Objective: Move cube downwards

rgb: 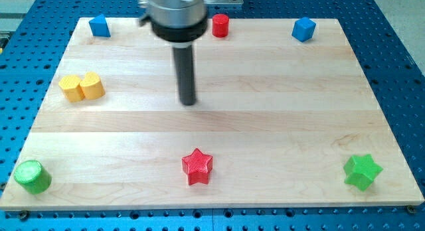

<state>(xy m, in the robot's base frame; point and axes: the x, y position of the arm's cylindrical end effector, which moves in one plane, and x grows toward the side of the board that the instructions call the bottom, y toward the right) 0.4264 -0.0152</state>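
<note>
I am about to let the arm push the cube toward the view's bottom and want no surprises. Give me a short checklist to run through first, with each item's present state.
1. Cube located: ok. Only one block qualifies, the blue cube at the view's top right; the blue block at top left is a triangle.
2. My tip touching no block: ok, it stands alone mid-board.
3. Tip above the cube for a downward push: not ok, it sits below and to the left of the blue cube.
4. Path below the blue cube: ok, only the green star lies far down, slightly to the right.
5. Red cylinder near the tip's route to the top: not ok, steer around it.
</note>
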